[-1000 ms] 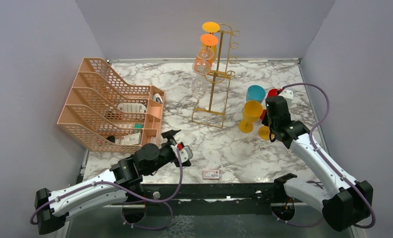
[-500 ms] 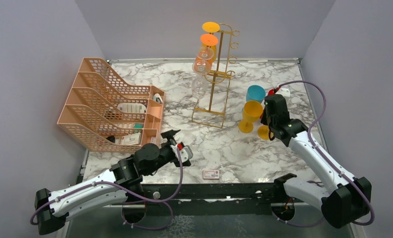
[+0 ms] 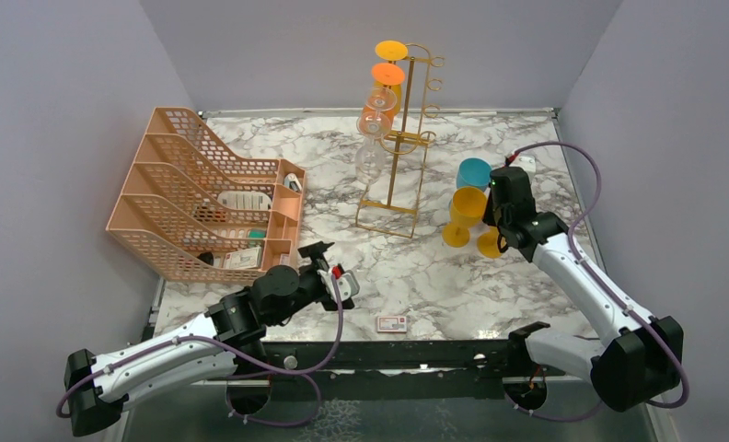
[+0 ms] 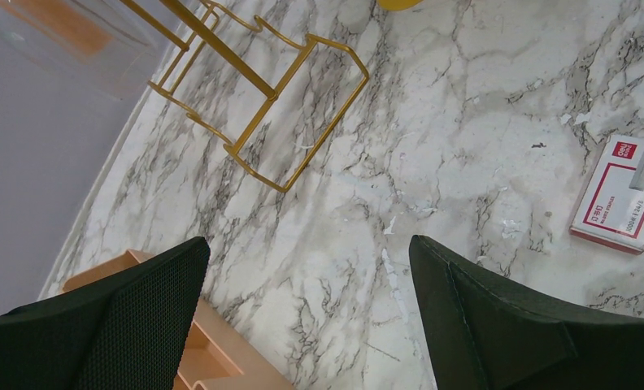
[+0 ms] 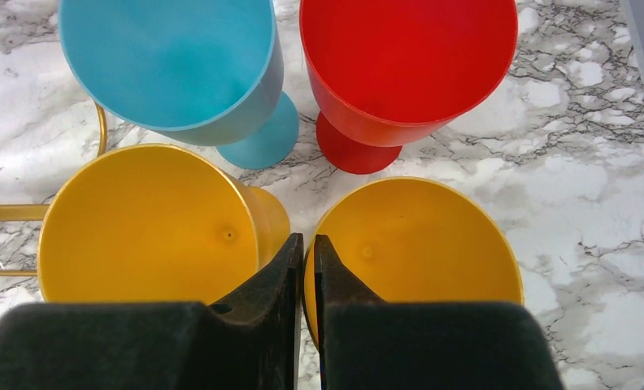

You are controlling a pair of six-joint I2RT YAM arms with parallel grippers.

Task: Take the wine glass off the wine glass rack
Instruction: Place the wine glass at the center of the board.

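In the top view the right arm's own wrist hides the right gripper (image 5: 306,253). The left wrist view cuts the wine glass rack (image 3: 405,140) down to its base frame. Over the marble table (image 3: 434,267) at 7 o'clock, the left gripper (image 4: 309,244) hangs with jaws wide and empty. The right jaws stand a sliver apart at a yellow goblet (image 5: 416,244) rim, at 3 o'clock; whether they pinch it cannot be told. The thin gold rack stands upright at 12 o'clock. Clear wine glasses (image 3: 372,152) hang bowl-down on its left side.

wine glass rack (image 4: 258,81): top cut off | card box (image 4: 624,195): edge-cropped | tray organiser (image 3: 204,198) contents: unreadable
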